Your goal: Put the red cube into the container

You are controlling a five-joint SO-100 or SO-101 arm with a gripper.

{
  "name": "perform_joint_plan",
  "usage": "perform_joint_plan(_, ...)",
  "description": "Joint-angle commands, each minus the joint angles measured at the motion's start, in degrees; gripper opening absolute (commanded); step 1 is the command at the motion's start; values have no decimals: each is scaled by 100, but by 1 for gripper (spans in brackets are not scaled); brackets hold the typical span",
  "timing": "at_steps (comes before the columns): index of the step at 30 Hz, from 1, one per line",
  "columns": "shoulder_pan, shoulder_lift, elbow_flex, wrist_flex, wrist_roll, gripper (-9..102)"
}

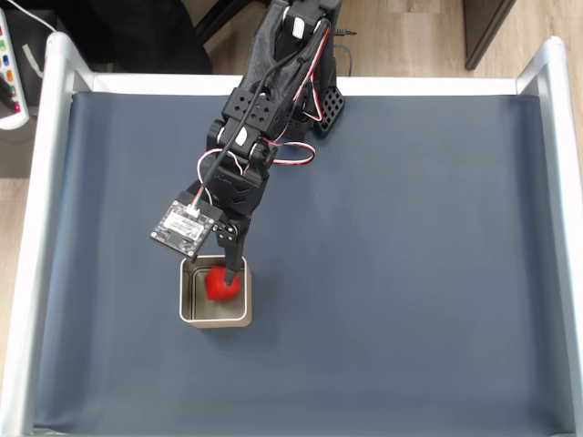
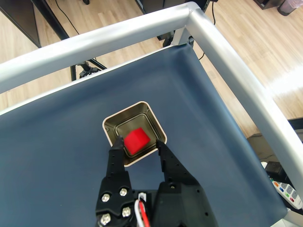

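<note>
Fixed view from above: a black jointed arm with red and white wiring reaches from the far edge of a dark blue-grey table surface [image 1: 410, 228], which is framed by a silvery metal rail [image 1: 46, 228]. The square pale cream metal tin with rounded corners [image 1: 190, 314] stands on the surface in its near-left part as this view shows it, well apart from every rail. The black two-finger gripper [image 1: 233, 273] hangs over the far-right part of the tin's opening, and a small circuit board is mounted beside the wrist.

Wrist view: the tin [image 2: 111, 122] shows a thin rim and a shiny silvery-grey inside. The small bright red solid cube [image 2: 136, 140] lies inside the tin, tilted, resting toward the wall nearest the camera. The gripper [image 2: 138, 144] has its two black fingers spread apart, one on each side of the cube, their tips at the level of the tin's near rim; whether either tip touches the cube cannot be told. In the fixed view the cube [image 1: 219, 285] appears as a blurred red patch within the tin, partly covered by one finger
</note>
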Motion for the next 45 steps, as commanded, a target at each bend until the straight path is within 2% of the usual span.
perform_joint_plan(1, 53, 272, -18, -132, 44, 26)
perform_joint_plan(10, 62, 290, 44, -255, 97, 27)
perform_joint_plan(14, 26, 457, 185, -264, 18, 24)
perform_joint_plan(23, -571, 1178, 773, -79, 79, 0)
perform_joint_plan(32, -1477, 2830, 2294, 193, 545, 0)
perform_joint_plan(45, -1995, 5440, 4693, 448, 984, 0)
